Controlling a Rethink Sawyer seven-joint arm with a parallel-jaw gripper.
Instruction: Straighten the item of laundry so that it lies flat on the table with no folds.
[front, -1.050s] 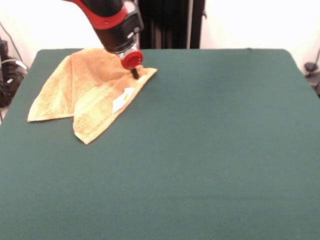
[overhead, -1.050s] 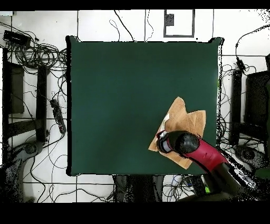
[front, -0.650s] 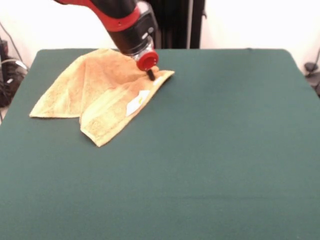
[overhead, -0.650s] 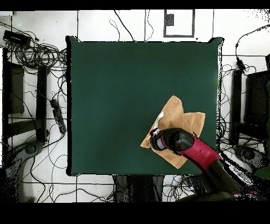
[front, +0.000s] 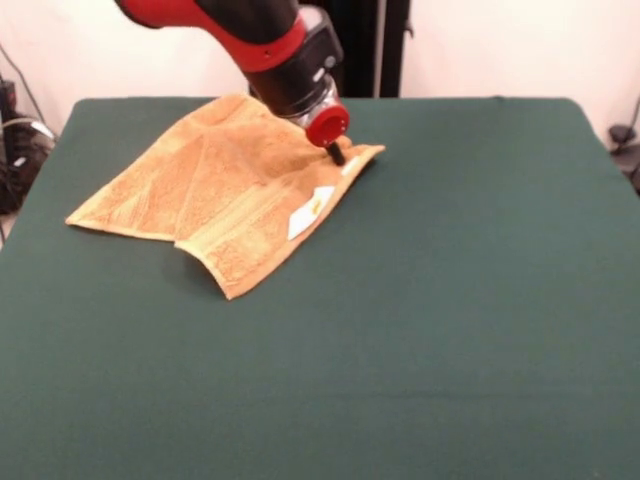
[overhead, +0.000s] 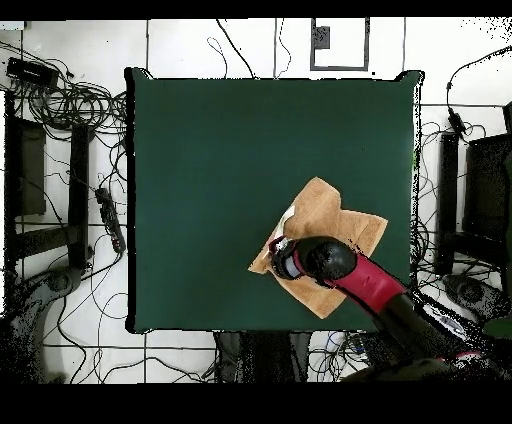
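Orange-tan towel (front: 225, 190) on the far left part of the green table (front: 450, 320) in the front view, not yet flat: one layer folded over another, a pointed flap reaching toward the near side, a second corner stretched out left. Small white tag (front: 311, 199) lying on the upper layer close to the right-hand edge. Soft, light terry by the look of it, likely to drape and follow a pull rather than hold shape; some drag on the felt-like tabletop to be expected, so a slow slide ought to spread it instead of bunching. Best hold probably at a hemmed corner or border band, where the cloth is thickest and least apt to slip.

Gripper (front: 337, 155) at the towel's right corner, dark tips down in the cloth just beyond the tag; clamped on it, not merely pressing. In the overhead view, arm covering much of the towel (overhead: 330, 215), with the gripper (overhead: 279, 256) near the corner that points to the table's middle.
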